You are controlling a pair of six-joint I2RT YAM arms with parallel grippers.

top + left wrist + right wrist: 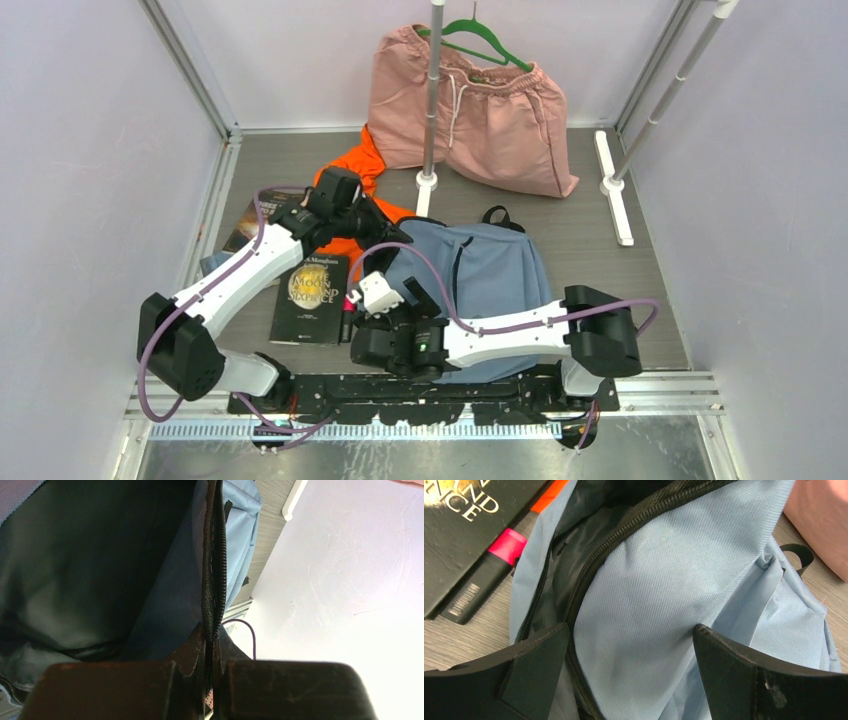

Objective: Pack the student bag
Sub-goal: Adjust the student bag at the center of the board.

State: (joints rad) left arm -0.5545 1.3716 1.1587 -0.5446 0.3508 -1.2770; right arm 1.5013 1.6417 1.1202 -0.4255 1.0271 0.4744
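Pinching the black zipper edge of the student bag, the left gripper is pressing its jaws almost together on that tape, and the bag's dark lining is showing to its left. The right gripper is hanging over the bag with its fingers spread wide, grey-blue fabric lying between and beyond them, ungripped. A black book and a pink-banded black marker are lying to that gripper's left, just beside the bag.
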